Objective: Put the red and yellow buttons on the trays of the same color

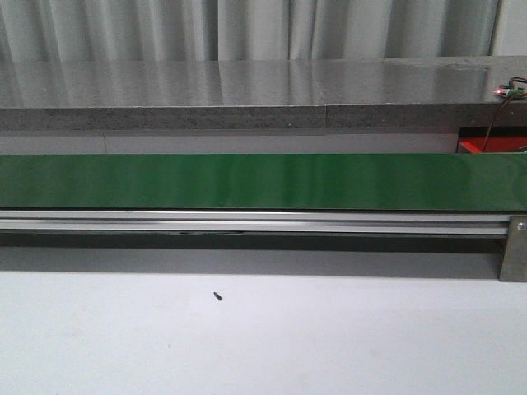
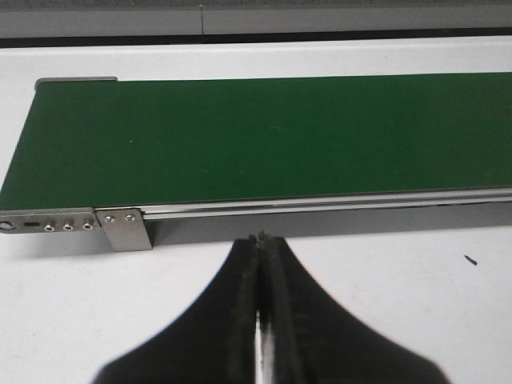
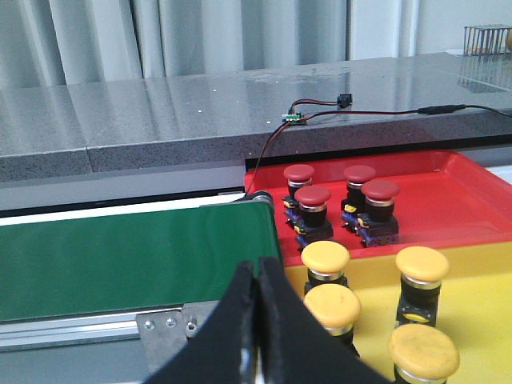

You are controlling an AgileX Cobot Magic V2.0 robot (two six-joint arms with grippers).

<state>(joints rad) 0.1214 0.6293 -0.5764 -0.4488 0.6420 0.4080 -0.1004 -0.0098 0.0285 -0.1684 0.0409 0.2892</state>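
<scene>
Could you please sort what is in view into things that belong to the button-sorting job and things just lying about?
Job:
red buttons
yellow buttons
red tray
yellow tray

Lying about:
belt
wired board
black speck
curtain

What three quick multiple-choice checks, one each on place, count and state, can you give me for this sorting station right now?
1. Where do the red buttons stand?
A. on the green belt
B. on the red tray
C. on the grey counter

2. How many yellow buttons show on the yellow tray?
A. two
B. four
C. six

3. How is the left end effector?
A. shut, empty
B. wide open
C. gripping a button

Key: B, all four stand inside the red tray; B, four yellow caps show; A, its fingers meet with nothing between them.
</scene>
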